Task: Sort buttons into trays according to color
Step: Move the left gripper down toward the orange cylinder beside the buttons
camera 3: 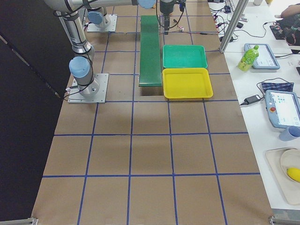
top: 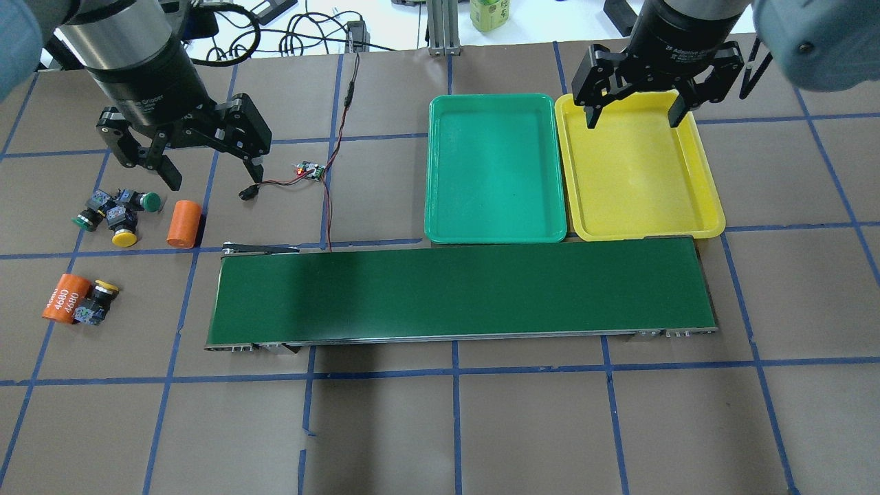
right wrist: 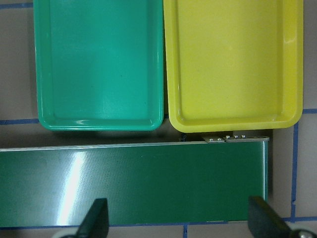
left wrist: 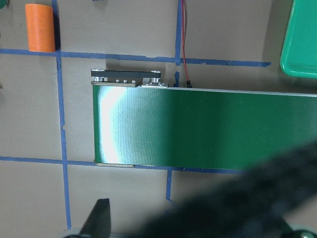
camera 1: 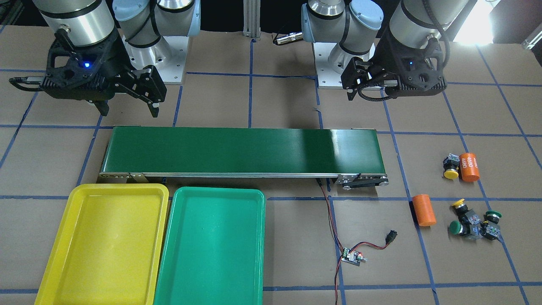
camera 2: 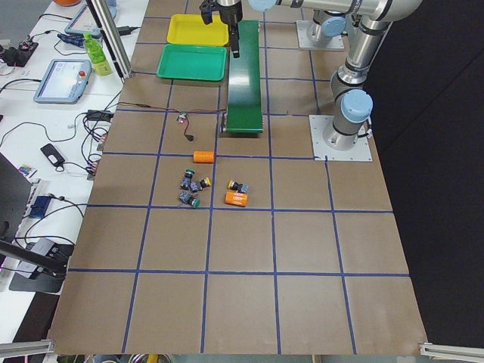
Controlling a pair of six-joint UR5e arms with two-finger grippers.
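LEFT AND RIGHT, APART: The left tool (top: 213,177) hangs above the brown surface (top: 481,426) with its fingers spread wide and nothing between them. All four buttons (top: 113,216) lie on the surface off to its left, three in a cluster (two green-capped, one yellow-capped) and a second yellow-capped button (top: 103,289) touching an orange cylinder (top: 65,299). The right tool (top: 632,122), likewise spread and holding nothing, hangs by the right end of the conveyor belt (top: 460,292), near the yellow tray (top: 639,179), which sits just beside the green tray (top: 495,165), well apart from the buttons.
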